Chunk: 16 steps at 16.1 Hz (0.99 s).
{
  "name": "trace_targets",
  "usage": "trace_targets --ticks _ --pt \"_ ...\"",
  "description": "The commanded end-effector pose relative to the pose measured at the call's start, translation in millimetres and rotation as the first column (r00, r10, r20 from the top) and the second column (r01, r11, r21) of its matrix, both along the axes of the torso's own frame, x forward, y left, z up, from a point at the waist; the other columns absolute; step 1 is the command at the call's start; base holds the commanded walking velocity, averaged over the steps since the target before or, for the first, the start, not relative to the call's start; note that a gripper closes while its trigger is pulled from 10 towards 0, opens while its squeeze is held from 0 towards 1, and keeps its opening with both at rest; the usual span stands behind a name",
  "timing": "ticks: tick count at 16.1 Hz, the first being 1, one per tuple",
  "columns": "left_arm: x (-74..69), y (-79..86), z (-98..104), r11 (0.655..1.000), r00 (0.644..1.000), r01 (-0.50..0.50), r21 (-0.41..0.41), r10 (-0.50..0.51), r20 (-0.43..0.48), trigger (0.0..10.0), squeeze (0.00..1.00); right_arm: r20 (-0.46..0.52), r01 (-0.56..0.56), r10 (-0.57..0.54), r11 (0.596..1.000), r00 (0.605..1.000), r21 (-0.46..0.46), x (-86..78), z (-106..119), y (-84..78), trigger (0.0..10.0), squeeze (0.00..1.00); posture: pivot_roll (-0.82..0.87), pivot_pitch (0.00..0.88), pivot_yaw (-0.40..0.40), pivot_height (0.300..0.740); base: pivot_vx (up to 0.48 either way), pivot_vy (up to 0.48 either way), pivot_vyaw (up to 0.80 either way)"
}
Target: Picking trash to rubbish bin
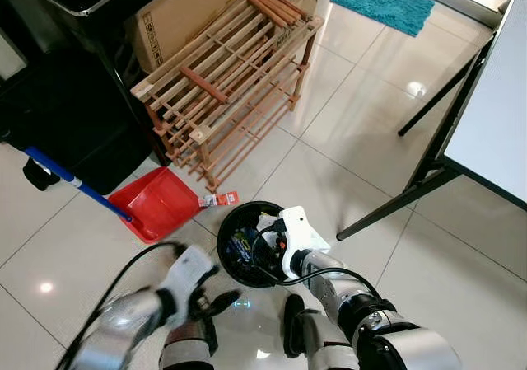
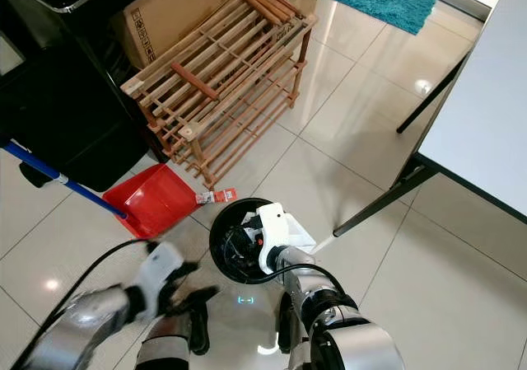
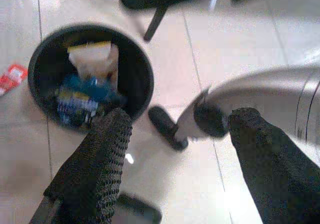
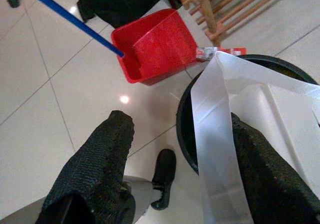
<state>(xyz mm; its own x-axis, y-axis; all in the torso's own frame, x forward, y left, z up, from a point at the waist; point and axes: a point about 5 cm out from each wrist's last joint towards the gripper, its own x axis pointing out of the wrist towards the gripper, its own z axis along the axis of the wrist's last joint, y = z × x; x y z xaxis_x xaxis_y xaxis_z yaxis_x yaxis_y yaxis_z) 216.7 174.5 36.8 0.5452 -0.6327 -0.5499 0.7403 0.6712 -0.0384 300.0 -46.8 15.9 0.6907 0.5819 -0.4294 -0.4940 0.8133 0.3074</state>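
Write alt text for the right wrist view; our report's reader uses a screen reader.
Two black fingers of the right gripper, spread open, hang above the rim of a black rubbish bin, with a white strip of plastic draped between them. Beyond on the tiled floor lie a red dustpan with a blue handle and a small red wrapper.

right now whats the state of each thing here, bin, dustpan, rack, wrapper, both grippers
bin: upright on the floor, no lid, trash inside
white bag: hanging on a finger of the right gripper, over the bin
red wrapper: lying on the floor beside the bin
dustpan: flat on the floor, nothing in it
wooden rack: standing upright in front of the box
left gripper: open, holding nothing
right gripper: open, over the bin
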Motion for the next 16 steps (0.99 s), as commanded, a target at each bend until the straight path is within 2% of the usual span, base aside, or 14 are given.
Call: trace_targets --ticks 1,3,6,7,10,11,16 --pt "-9.2 2.8 -3 1.000 1.000 0.002 -0.005 -0.002 -0.023 10.0 0.00 -0.058 0.007 -0.004 0.999 0.998 0.051 -10.9 -6 17.9 10.0 0.00 0.13 0.367 -0.065 0.740 0.000 0.000 0.00" --pt "-12.3 7.6 -1 1.000 1.000 -0.011 0.005 0.011 -0.022 10.0 0.00 -0.053 0.016 -0.013 0.999 0.999 0.049 -7.9 -4 14.3 10.0 0.00 0.12 0.366 -0.067 0.740 0.000 0.000 0.00" --pt "-3.0 23.9 13 0.992 0.990 -0.129 0.014 0.128 0.064 10.0 0.00 -0.050 0.022 -0.020 0.999 0.999 0.049 -5.9 -2 14.0 10.0 0.00 0.13 0.367 -0.071 0.740 0.000 0.000 0.00" --pt "-0.3 32.4 20 0.983 0.979 -0.182 0.013 0.180 0.096 10.0 0.00 -0.051 0.020 -0.017 0.998 0.999 0.066 -6.7 -1 19.1 10.0 0.00 0.13 0.368 -0.072 0.740 0.000 0.000 0.00" --pt "1.8 43.4 26 0.965 0.957 -0.264 -0.005 0.262 0.123 10.0 0.00 -0.070 0.044 -0.037 0.993 0.997 0.110 -8.0 0 26.2 10.0 0.00 0.13 0.367 -0.073 0.740 0.000 0.000 0.00" --pt "5.8 47.7 26 0.939 0.929 -0.342 -0.030 0.342 0.141 10.0 0.00 -0.073 0.050 -0.042 0.992 0.996 0.117 -8.8 1 29.9 10.0 0.00 0.13 0.367 -0.074 0.740 0.000 0.000 0.00" --pt "15.6 45.1 23 0.891 0.875 -0.450 -0.065 0.454 0.168 10.0 0.00 -0.089 0.103 -0.092 0.986 0.992 0.133 -9.2 1 32.9 10.0 0.00 0.13 0.365 -0.077 0.740 0.000 0.000 0.00"
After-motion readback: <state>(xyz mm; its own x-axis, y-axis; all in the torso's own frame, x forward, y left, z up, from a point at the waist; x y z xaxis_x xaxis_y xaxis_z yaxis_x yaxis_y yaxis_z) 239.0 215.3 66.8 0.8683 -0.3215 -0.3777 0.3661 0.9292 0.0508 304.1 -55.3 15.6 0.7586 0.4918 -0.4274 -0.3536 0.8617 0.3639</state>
